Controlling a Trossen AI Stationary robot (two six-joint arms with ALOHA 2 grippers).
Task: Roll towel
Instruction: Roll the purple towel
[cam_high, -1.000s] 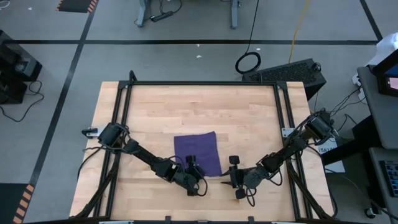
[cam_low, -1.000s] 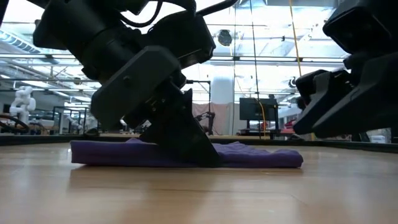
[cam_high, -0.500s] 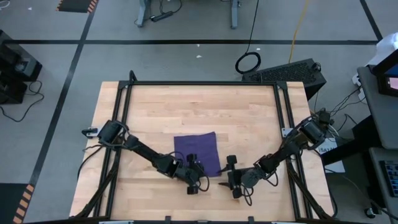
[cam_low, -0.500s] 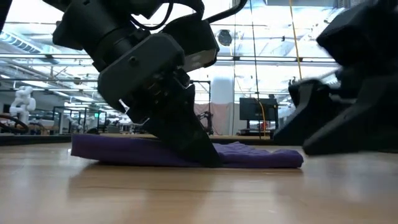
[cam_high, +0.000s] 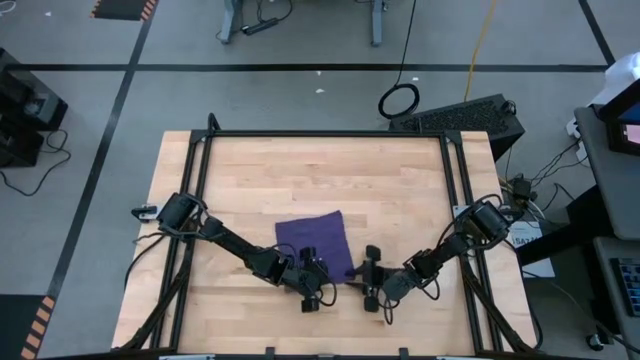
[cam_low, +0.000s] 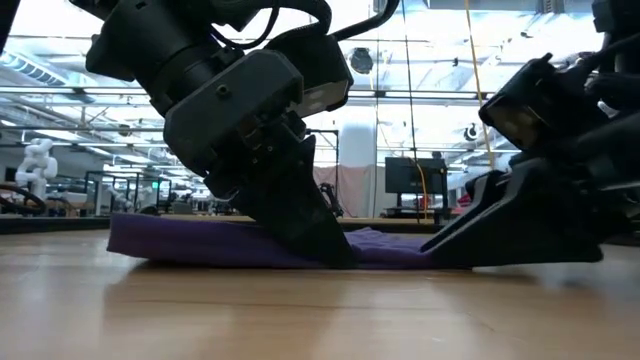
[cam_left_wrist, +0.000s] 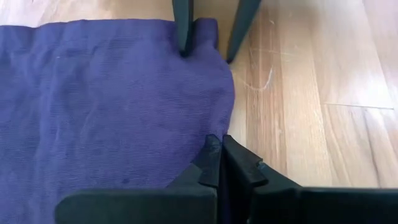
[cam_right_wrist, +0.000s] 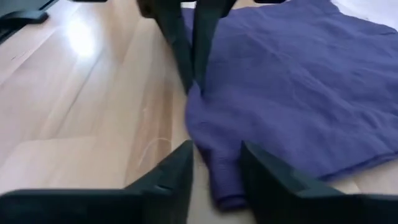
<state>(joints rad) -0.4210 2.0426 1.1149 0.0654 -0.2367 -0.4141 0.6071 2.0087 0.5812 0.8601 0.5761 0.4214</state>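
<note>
The purple towel (cam_high: 310, 240) lies flat on the wooden table, seen from the side in the low view (cam_low: 180, 248). My left gripper (cam_left_wrist: 216, 146) is shut on its near edge, reaching in from the left (cam_high: 328, 278). My right gripper (cam_right_wrist: 216, 180) stands open at the towel's near right corner (cam_right_wrist: 224, 186), low on the table (cam_high: 357, 281). That corner lies between its fingers, one finger over the cloth and one on bare wood. My left gripper pinches the towel's near edge (cam_left_wrist: 219, 127) between its two shut fingers, slanting down from the table's left; the cloth stays on the table around the hold. My right gripper has one fingertip (cam_left_wrist: 184, 50) set on the cloth by the near right corner; the other fingertip (cam_left_wrist: 231, 56) stands on the wood beside it.
Bare wooden tabletop (cam_high: 300, 170) lies beyond and beside the towel. A black frame (cam_high: 320, 134) runs along the table's far and side edges. The near edge is close behind both grippers.
My right gripper has come down onto the table and moved toward the table's left, up to the towel's near right corner, tipping lower as it went. My left gripper has kept its hold on the near edge and turned a little.
</note>
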